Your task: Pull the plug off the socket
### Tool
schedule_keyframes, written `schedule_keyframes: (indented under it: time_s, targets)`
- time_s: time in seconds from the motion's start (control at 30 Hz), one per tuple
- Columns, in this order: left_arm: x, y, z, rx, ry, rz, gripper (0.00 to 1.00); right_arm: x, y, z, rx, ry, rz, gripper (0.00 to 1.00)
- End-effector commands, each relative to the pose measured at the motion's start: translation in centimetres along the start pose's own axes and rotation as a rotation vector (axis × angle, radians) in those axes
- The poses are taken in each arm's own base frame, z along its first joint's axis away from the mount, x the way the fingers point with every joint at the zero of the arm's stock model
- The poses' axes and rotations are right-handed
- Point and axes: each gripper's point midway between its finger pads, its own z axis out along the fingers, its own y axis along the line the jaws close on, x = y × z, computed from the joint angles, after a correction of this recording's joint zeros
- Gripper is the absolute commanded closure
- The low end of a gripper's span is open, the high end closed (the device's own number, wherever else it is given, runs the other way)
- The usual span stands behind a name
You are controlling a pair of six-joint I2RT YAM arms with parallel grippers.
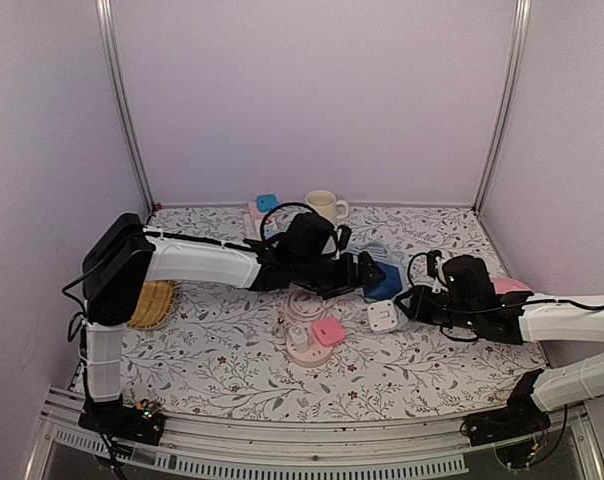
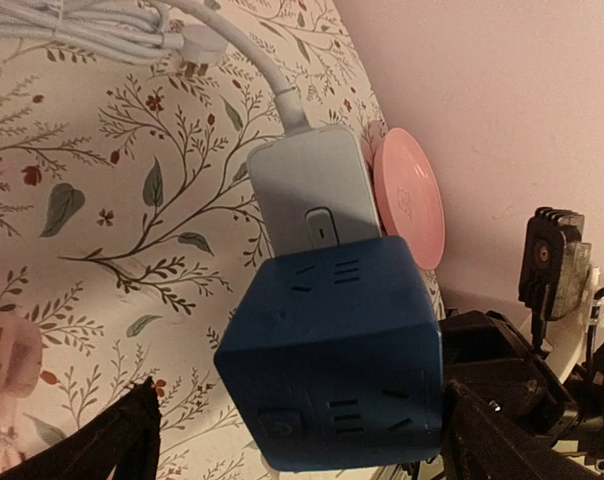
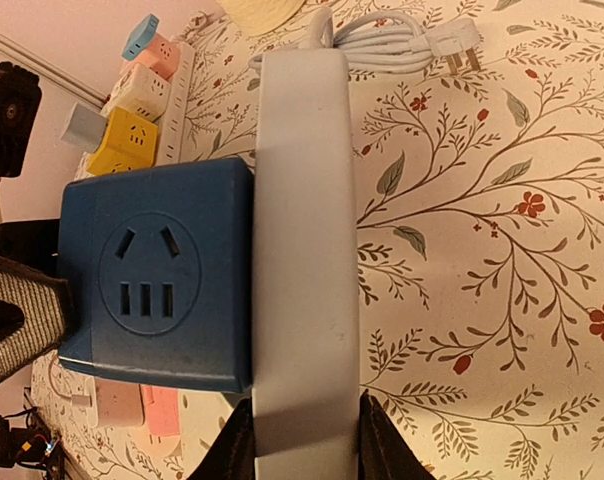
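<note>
The blue cube plug (image 2: 332,350) sits plugged into a white power strip (image 2: 307,185); both also show in the right wrist view, the cube (image 3: 157,275) against the strip (image 3: 307,250). My left gripper (image 2: 302,445) is open around the cube. Its right finger (image 2: 492,440) is at the cube's side, and tablecloth shows between its left finger (image 2: 132,440) and the cube. My right gripper (image 3: 304,440) is shut on the white strip's near end, with a finger on each side. In the top view the cube (image 1: 387,280) lies between the left gripper (image 1: 367,272) and the right gripper (image 1: 410,300).
A round pink strip with a pink cube (image 1: 327,330) and a white cube (image 1: 382,316) lie in front. A mug (image 1: 324,206) and a strip of coloured cubes (image 1: 262,212) stand at the back. A pink plate (image 1: 509,286) is at the right and a yellow item (image 1: 154,303) at the left.
</note>
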Motion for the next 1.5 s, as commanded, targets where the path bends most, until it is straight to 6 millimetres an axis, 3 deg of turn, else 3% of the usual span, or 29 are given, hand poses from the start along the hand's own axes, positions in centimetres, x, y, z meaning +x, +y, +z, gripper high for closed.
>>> schedule_keyframes:
  time_s: [0.0,0.27,0.37,0.67,0.8,1.13,1.47]
  targets:
    - [0.9,-2.0,0.9,0.058,0.035,-0.015,0.03,-4.6,4.8,-1.2,-0.128,-0.164,-0.014,0.97]
    - [1.5,-1.4,2.5,0.077,0.066,-0.058,0.16,-4.6,5.8,-0.7,-0.114,-0.176,-0.077,0.97]
    - [1.1,-1.7,2.7,0.088,0.064,-0.057,0.24,-4.4,5.3,-0.5,-0.087,-0.175,-0.086,0.97]
    - [0.4,-1.8,1.6,0.103,0.045,-0.053,0.66,-4.2,2.6,-0.3,0.024,-0.19,-0.087,0.98]
    - [0.3,-1.8,0.5,0.115,0.03,-0.055,0.78,-4.3,1.5,-0.4,0.052,-0.197,-0.078,0.98]
    - [-0.1,-2.5,-1.2,0.134,0.004,-0.032,0.88,-4.5,-1.1,-1.0,0.118,-0.215,-0.072,0.98]
    - [-0.4,-2.8,-1.6,0.138,-0.005,-0.02,0.91,-5.3,-0.8,-1.5,0.122,-0.237,-0.097,0.98]
